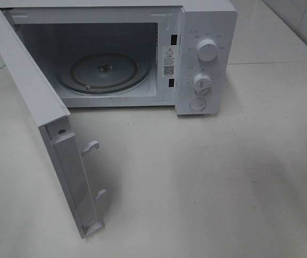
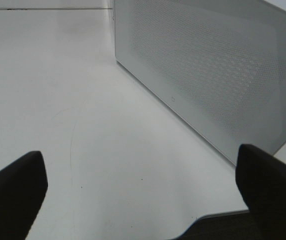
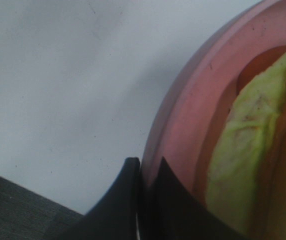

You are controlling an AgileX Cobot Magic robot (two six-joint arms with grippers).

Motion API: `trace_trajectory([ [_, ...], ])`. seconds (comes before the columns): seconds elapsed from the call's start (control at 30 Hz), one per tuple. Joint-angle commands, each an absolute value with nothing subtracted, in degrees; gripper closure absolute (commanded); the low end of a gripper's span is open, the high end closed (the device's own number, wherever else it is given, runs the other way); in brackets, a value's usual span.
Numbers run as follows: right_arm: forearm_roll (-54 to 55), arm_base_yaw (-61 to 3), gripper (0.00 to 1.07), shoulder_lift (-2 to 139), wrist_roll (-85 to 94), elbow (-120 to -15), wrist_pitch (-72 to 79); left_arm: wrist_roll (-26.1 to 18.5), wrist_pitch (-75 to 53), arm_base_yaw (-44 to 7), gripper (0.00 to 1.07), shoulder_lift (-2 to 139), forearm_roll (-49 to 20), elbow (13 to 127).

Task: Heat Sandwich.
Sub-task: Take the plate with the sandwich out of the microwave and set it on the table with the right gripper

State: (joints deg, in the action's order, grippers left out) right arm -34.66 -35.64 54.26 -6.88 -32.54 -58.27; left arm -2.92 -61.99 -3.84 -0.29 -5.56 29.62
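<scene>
A: Right gripper [image 3: 143, 172]?
B: Jaws pinched on pink plate [image 3: 183, 115] rim; sandwich [image 3: 248, 155] on plate.
A: Left gripper [image 2: 143, 187]?
B: Jaws wide, empty, beside microwave door [image 2: 208, 75]; microwave [image 1: 207, 54] stands open.

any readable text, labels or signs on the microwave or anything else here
Nothing can be read in full.
Warning sticker with a triangle sign, on the microwave cavity frame: print too small.
Code label just below it: blurred.
Marks around the upper knob and lower knob: too small.
Pink plate: no text.
</scene>
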Motion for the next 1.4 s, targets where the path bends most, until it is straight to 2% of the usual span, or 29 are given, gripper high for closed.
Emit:
trace_trajectory([
  [0.03,-37.01,-35.52,1.07,58.10,-12.38,-35.81,-58.04,-2.69,-61.19,-3.55,0.10,-0.63,-5.96,29.51],
  [0.87,-36.78,-35.52,1.07,76.60,-27.96,-46.58,-57.93,-2.69,-61.19,-3.55,0.10,-0.63,-5.96,29.51],
  [1.4,-38.16,-35.35,1.07,84.05,-33.29,-46.81,-53.17,-2.69,-61.19,-3.55,0.10,-0.63,-5.96,29.51],
])
